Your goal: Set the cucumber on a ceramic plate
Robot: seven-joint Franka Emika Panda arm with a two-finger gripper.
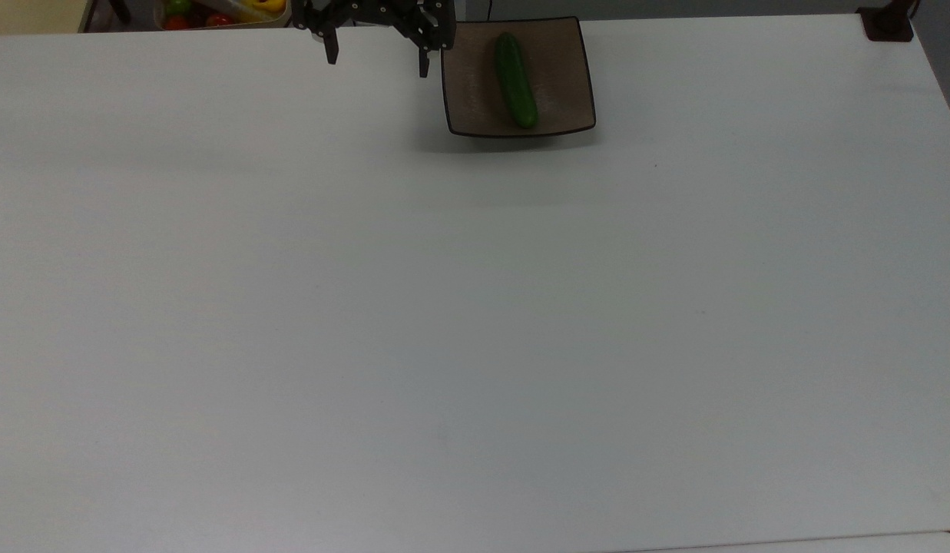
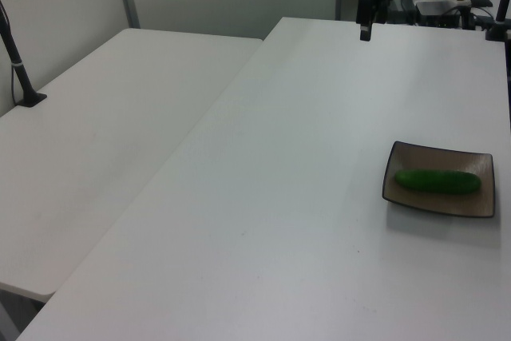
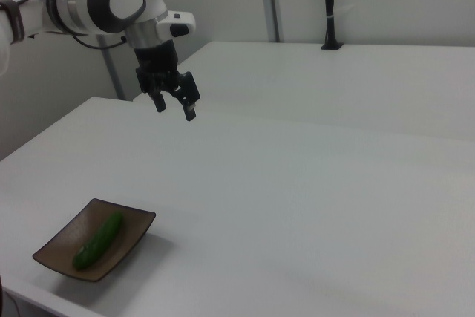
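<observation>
My top view looks straight down on the white table (image 1: 475, 307), gripper (image 1: 377, 59) at its upper edge. My left and right views look obliquely from opposite sides; all three share the ceramic plate (image 3: 56, 246) beside the gripper.
</observation>
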